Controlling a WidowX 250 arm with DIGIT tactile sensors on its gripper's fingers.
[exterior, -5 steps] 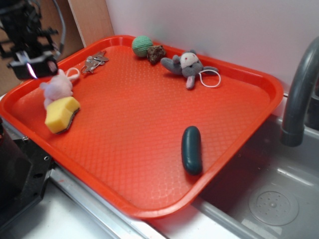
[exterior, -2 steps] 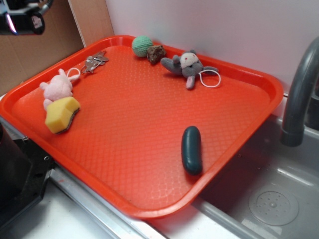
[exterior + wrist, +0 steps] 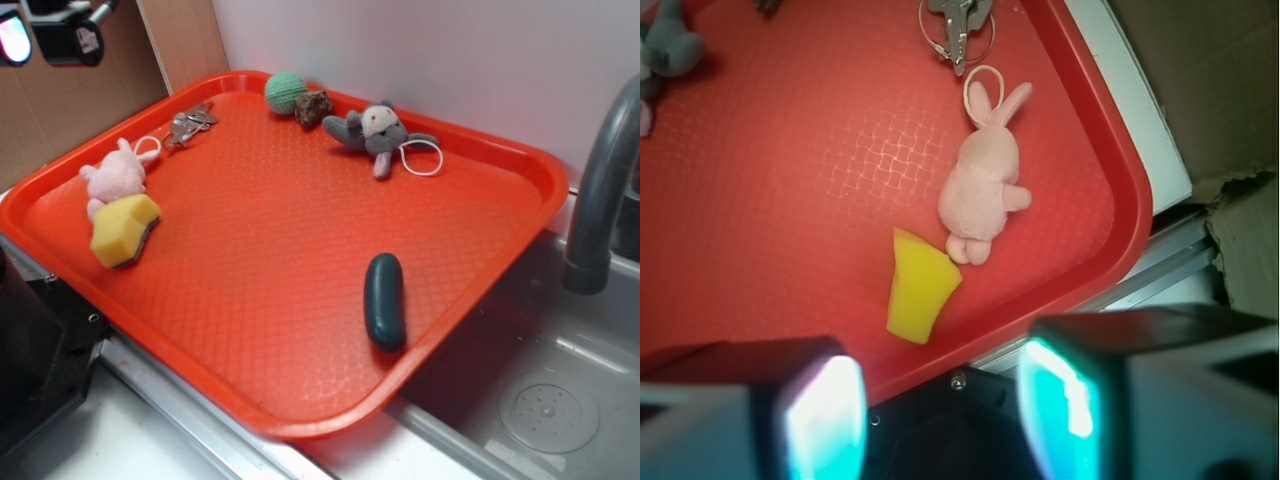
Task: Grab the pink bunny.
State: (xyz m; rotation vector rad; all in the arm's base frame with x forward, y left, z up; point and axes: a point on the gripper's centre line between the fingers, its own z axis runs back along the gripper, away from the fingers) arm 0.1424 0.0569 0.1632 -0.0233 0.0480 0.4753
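Pink bunny (image 3: pixel 983 190) lies fully visible, feet touching sponge (image 3: pixel 919 286).

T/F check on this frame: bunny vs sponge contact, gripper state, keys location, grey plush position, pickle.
1. The bunny touches the sponge. True.
2. The gripper is shut on the bunny. False: it is open and empty, well above the tray.
3. The keys lie by the bunny's loop end. True.
4. The grey plush lies beside the sponge. False: it lies at the tray's far edge, away from it.
5. The pickle lies in the sink. False: it is on the tray.
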